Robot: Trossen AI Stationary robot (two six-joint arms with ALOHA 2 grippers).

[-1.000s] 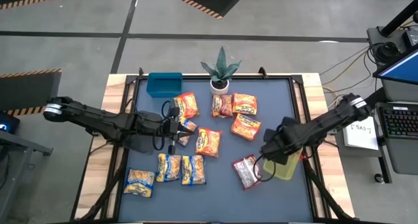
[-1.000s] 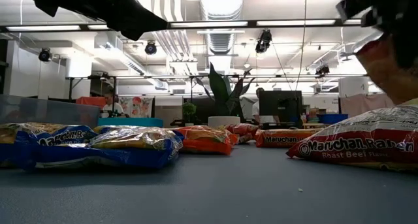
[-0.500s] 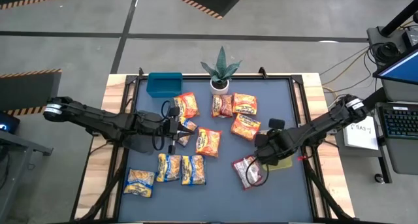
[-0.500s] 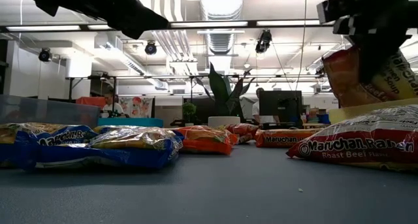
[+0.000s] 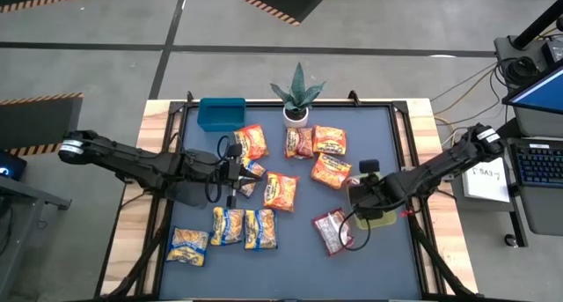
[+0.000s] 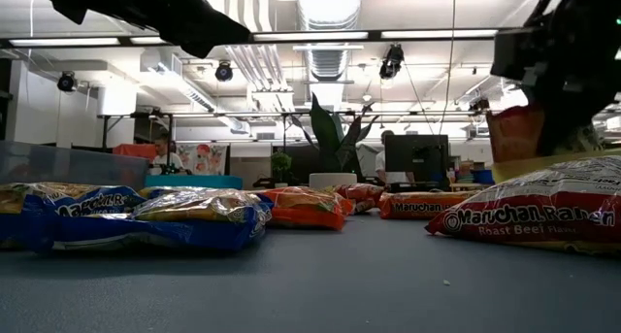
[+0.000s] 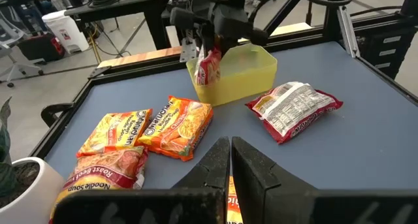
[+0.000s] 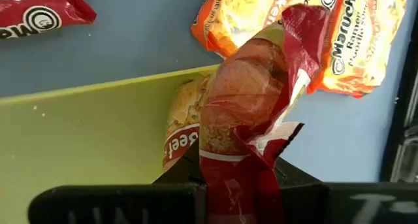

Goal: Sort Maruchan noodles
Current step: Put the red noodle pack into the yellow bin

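Now the right hand (image 5: 362,196) has come down from where it hung a moment ago, and it sits over the yellow-green bin (image 7: 251,64) at the table's (image 5: 396,267) 4 o'clock side. It stays clamped on a red noodle packet (image 8: 251,106), which dangles upright above the bin's far left corner, not yet released. That suggests the drop is next. One red-and-white packet (image 5: 331,232) lies just beside the bin at 9 o'clock. The left hand (image 5: 230,172), fingers together and empty, waits near the table's 9 o'clock among the other packets.
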